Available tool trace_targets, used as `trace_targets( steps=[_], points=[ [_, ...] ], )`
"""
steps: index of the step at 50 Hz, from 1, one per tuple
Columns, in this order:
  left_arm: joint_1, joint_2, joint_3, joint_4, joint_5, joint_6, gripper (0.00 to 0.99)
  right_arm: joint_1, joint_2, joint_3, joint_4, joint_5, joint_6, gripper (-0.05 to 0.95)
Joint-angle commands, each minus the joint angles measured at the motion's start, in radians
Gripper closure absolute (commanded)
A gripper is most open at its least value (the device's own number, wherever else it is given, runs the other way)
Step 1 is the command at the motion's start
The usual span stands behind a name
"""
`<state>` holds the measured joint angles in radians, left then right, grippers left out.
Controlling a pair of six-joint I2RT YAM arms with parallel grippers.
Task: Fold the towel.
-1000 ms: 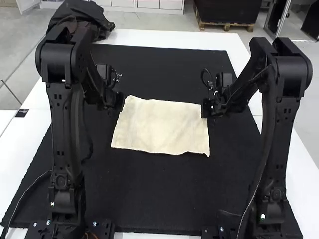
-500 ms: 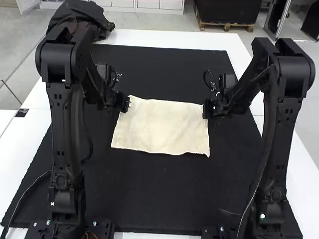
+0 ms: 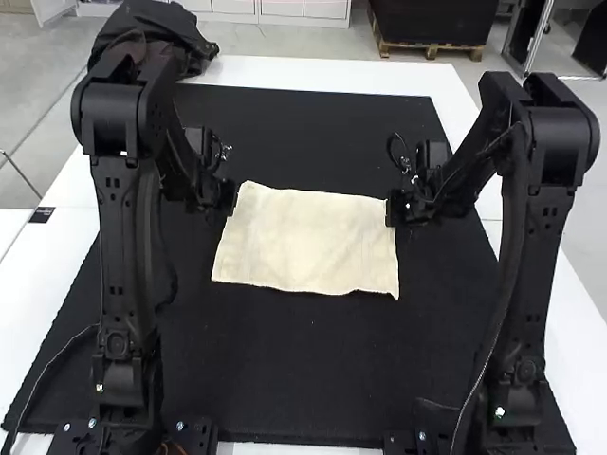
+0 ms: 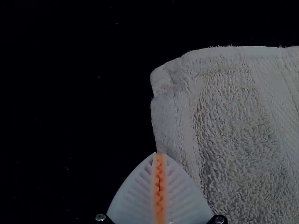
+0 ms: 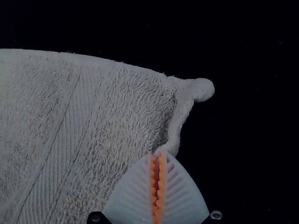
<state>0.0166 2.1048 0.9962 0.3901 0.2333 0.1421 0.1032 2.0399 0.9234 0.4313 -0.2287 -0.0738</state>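
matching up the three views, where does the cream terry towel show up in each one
High view: cream terry towel mid-picture, spread out.
Left wrist view: side edge at the white ribbed left gripper.
Right wrist view: side edge at the white ribbed right gripper.
Shared landmark: black mat around the towel.

the pale cream rectangular terry-cloth towel (image 3: 308, 242) looks matt, rough and looped, with smoother woven bands. beneath it, the black rectangular cloth-like mat (image 3: 285, 379) looks matt; the white flat-topped worktop (image 3: 332, 74) looks smooth.
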Motion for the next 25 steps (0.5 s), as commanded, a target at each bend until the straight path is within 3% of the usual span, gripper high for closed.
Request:
trace_targets(
  steps=[1,6,7,10,11,13,16,25],
  points=[
    [0.002,0.015,0.005,-0.002,0.001,0.002,0.975,-0.011,-0.041,-0.018,-0.002,-0.023,0.016,0.92],
    [0.008,0.008,0.007,0.020,0.000,0.001,0.957,-0.010,-0.041,-0.018,-0.002,-0.032,0.031,0.92],
    [0.006,0.006,0.010,0.018,0.000,-0.001,0.856,-0.010,-0.041,-0.020,-0.002,-0.032,0.031,0.92],
    [0.003,0.004,0.019,-0.003,0.000,0.002,0.339,-0.008,-0.041,-0.021,-0.002,-0.032,0.031,0.92],
    [0.005,0.004,0.024,-0.013,0.000,0.004,0.269,-0.007,-0.041,-0.023,0.000,-0.032,0.031,0.92],
    [0.006,0.003,0.027,-0.025,0.000,0.004,0.252,-0.007,-0.041,-0.023,0.000,-0.032,0.031,0.92],
    [0.003,0.003,0.028,-0.028,0.000,0.005,0.069,-0.005,-0.041,-0.028,0.000,-0.032,0.031,0.92],
    [0.002,0.003,0.030,-0.028,0.000,0.004,0.034,-0.002,-0.040,-0.032,0.004,-0.032,0.031,0.92]
  ],
)
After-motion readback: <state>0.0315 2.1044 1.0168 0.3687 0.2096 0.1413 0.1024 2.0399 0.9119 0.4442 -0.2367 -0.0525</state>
